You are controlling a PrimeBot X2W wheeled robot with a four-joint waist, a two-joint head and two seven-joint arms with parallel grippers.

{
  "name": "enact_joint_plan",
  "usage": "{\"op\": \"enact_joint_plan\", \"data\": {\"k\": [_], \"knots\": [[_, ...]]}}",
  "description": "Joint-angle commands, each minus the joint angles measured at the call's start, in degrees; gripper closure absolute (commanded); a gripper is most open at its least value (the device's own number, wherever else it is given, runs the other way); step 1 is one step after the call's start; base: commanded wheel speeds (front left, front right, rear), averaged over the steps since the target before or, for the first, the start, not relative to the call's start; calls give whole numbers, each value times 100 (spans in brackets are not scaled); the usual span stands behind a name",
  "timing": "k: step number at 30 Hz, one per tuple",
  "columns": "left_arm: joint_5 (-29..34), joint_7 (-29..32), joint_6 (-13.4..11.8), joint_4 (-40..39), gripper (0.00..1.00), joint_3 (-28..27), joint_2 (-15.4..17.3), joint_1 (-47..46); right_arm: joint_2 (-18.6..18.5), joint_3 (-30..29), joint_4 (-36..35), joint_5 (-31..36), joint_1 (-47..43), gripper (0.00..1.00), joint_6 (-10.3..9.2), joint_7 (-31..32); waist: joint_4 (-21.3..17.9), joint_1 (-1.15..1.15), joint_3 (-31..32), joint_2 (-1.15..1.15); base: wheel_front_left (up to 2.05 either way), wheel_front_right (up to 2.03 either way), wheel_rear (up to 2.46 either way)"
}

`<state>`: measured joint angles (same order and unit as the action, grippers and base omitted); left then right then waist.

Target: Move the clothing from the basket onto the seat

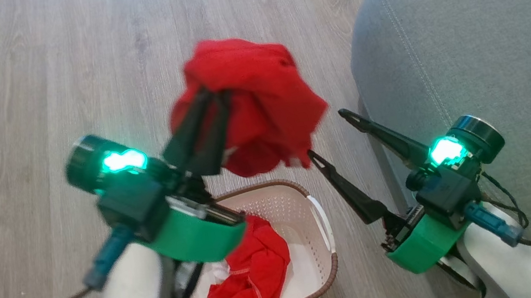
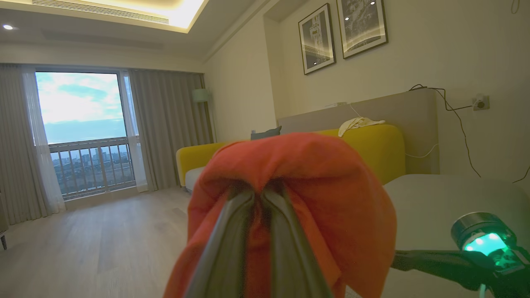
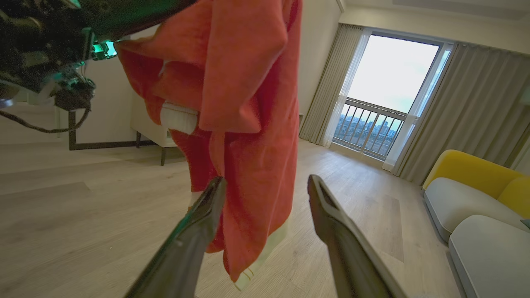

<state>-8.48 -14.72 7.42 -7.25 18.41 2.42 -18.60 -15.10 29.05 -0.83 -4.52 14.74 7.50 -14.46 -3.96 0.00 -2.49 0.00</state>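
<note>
Wood-plank floor [image 1: 19, 76], pale, takes up the left and middle of the head view. The seat [image 1: 485, 55], a grey cushion with a stitched seam, takes the right side; nothing red lies on it.

The basket [image 1: 329, 234] stands on the floor just left of the seat's front edge, partly hidden by the left arm.

A red garment [image 1: 258, 102] hangs bunched in the air above the basket's far end, clear of the rim, between basket and seat. In the right wrist view it drapes downward with white trim [image 3: 265, 252] at the lower hem. A second garment [image 1: 253, 273], red with some white showing, lies crumpled inside the basket.

Left gripper [image 1: 212, 96]: jaws pinched together on the red garment, with cloth folded over both fingertips. Its pale forearm rises from the lower left, fingers pointing up and slightly right.

Right gripper [image 1: 327, 134]: jaws spread wide, holding nothing. The lower fingertip sits right beside the hanging hem; whether it touches cannot be told. Its forearm comes in from the lower right along the seat's front edge, fingers aimed up-left toward the garment.
</note>
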Motion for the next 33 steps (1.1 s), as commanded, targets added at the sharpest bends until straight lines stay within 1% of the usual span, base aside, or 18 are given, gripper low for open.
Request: {"op": "enact_joint_plan", "data": {"k": [1,3,6,11,19,24,25,26,27,33], "knots": [[20,-28,4,-211,100,-59,83,-159,-52,65,-132,1,219,0,-1,-54,10,0,14,0,0,0,0],[-14,-28,5,-225,100,162,125,-157,-84,84,-90,16,267,0,-1,-54,22,0,26,0,0,0,0],[-71,-28,5,-210,100,601,276,-179,-167,149,-26,179,354,0,-1,-54,35,0,40,0,0,0,0],[-150,-28,6,-188,100,1091,450,-219,-180,106,55,347,433,0,-1,-54,39,0,57,0,0,0,0],[-319,-28,6,-124,100,1648,627,-341,-176,261,168,514,579,0,-1,-54,61,0,12,0,0,0,0],[-388,-28,6,-85,100,1819,662,-402,-72,364,216,539,648,0,-1,-54,87,0,-40,0,0,0,0],[-407,-28,6,-86,100,1854,663,-419,-36,391,277,520,645,6,-1,-54,108,0,-58,0,0,0,0],[-418,-28,6,-85,100,1860,661,-423,-17,391,339,486,637,71,-1,-54,116,0,-65,0,0,0,0],[-427,-28,6,-80,100,1849,655,-422,1,371,375,471,639,100,-1,-54,128,0,-74,0,0,0,0],[-426,-28,6,-30,100,1641,633,-382,128,183,498,292,591,100,-1,-54,169,0,-102,0,0,0,0]]}}
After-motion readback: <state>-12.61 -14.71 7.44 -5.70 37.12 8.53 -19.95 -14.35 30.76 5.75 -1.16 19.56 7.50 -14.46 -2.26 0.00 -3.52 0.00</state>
